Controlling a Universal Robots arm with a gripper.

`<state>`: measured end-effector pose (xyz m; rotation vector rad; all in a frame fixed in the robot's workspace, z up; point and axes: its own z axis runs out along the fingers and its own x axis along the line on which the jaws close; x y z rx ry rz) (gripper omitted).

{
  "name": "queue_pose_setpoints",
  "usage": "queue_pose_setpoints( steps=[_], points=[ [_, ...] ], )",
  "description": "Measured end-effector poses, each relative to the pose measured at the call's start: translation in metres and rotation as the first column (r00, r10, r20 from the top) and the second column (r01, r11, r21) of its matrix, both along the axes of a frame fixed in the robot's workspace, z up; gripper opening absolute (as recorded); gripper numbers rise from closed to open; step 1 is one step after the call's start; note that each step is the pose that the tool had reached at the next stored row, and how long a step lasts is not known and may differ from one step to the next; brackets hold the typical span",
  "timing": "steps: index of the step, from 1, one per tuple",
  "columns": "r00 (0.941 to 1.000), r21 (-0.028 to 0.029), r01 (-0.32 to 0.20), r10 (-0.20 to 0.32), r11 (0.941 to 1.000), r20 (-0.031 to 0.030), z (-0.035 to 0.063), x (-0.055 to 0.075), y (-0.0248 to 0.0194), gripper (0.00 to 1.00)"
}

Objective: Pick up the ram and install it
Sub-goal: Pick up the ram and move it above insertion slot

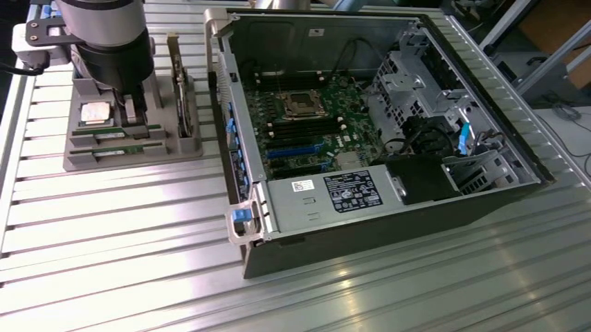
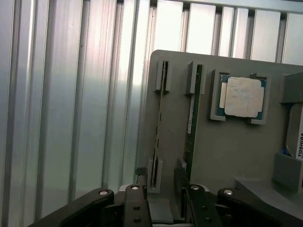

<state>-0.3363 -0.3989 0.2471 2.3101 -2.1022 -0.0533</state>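
Ram [image 2: 191, 113] is standing on edge in its grey holder [image 2: 227, 156]; partly open tool [image 2: 163, 207] is hovering close, seemingly needing squarer centring across it.

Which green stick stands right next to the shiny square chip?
The green stick with the white label. It stands beside the square chip; the other stick stands farther off, by the grey holder's edge.

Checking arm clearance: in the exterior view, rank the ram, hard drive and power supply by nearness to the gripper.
1. ram, in the holder by the gripper.
2. hard drive, upright on the holder's case side.
3. power supply, inside the computer case.
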Motion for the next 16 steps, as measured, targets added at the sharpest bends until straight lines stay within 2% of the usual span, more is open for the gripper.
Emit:
queue_pose_setpoints(
  steps=[16],
  points=[
    [0.9997, -0.0008, -0.024, 0.024, 0.9997, 0.0, -0.0118, 0.002, 0.0, 0.36]
  ],
)
